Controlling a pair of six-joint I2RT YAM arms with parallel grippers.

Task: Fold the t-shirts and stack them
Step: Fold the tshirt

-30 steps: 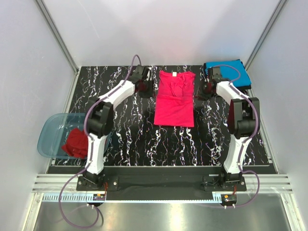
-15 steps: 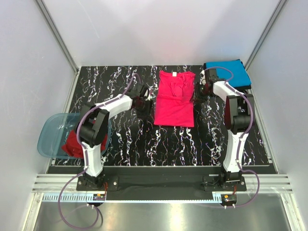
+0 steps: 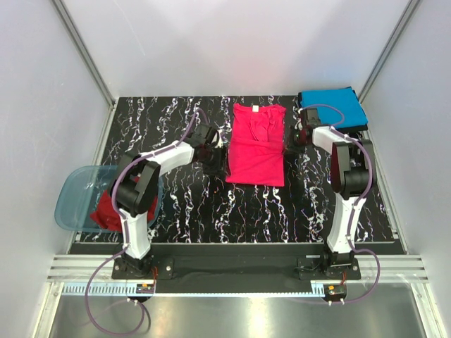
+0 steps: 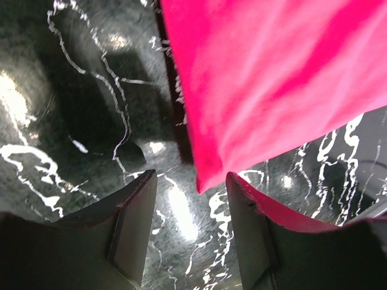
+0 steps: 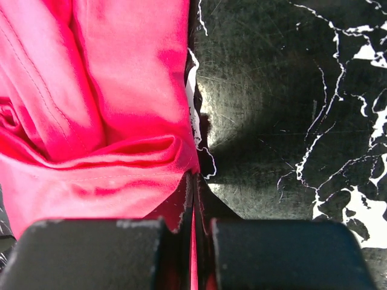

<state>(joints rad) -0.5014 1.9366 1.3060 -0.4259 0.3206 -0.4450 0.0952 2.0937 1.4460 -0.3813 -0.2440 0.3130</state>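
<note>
**Camera arrangement: one overhead view, two wrist views**

Top external: fixed above and behind the arms, looking down and forward over the whole table (image 3: 183,204). The arm bases (image 3: 141,266) lie along the bottom edge. This is the farthest view.

Left wrist: mounted behind the left gripper (image 4: 190,181), looking out between its fingers, very near the tabletop. A corner of the pink-red t-shirt (image 4: 272,78) lies just ahead of the fingertips.

Right wrist: mounted behind the right gripper (image 5: 193,181), equally near. The shirt's edge sits at the fingertips.

All three views share this shirt. Each wrist view covers an opposite side edge.

Left gripper (image 4: 190,181) apparently neared shirt (image 4: 272,78) hem.
</note>
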